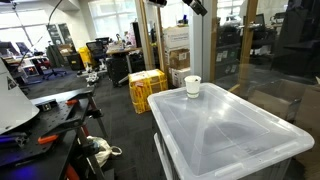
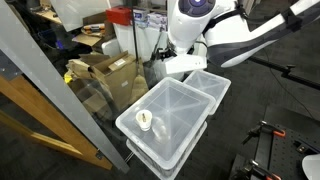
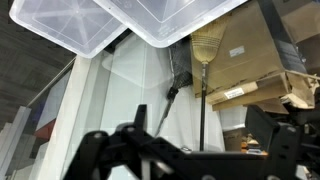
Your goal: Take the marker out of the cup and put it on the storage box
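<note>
The small white cup (image 1: 193,86) stands upright on the ridged clear lid of the storage box (image 1: 230,130), near its far end. It also shows in an exterior view (image 2: 145,119) on the near bin's lid (image 2: 175,125). The marker shows only as a dark spot in the cup's mouth (image 2: 146,117). My gripper (image 3: 200,135) is open and empty, its dark fingers spread wide in the wrist view. It hangs high above the cup at the top edge of an exterior view (image 1: 197,5). The cup is out of the wrist view.
A second translucent bin (image 2: 207,85) sits behind the first. Yellow crates (image 1: 147,90) stand on the floor beyond the box. Cardboard boxes (image 2: 105,70) and a glass panel in a wooden frame (image 2: 50,110) stand beside the bins. A broom (image 3: 206,50) leans nearby.
</note>
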Robot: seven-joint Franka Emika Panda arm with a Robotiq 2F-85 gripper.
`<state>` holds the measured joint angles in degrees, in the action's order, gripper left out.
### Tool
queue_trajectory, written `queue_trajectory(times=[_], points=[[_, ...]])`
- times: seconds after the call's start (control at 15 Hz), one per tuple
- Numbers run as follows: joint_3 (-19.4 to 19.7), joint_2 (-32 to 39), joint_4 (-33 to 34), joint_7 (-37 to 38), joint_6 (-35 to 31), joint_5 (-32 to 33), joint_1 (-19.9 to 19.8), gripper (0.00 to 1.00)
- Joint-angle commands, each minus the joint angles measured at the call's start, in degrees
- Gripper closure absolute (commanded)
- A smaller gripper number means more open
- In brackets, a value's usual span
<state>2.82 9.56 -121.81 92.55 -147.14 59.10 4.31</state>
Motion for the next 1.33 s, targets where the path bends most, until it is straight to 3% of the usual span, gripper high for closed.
queue_trajectory(times=[0.0,0.27,0.47,0.87,1.27], points=[[0.7,1.3,2.1,15.6,3.1,6.7,2.6,0.0],[-1.7,2.7,1.9,31.7,6.7,14.9,3.9,0.0],[-4.1,4.8,2.1,37.8,10.5,17.0,4.8,0.0],[-7.0,10.6,5.1,43.5,12.0,18.0,5.7,0.0],[-7.8,17.7,11.3,43.1,12.2,17.1,7.0,0.0]])
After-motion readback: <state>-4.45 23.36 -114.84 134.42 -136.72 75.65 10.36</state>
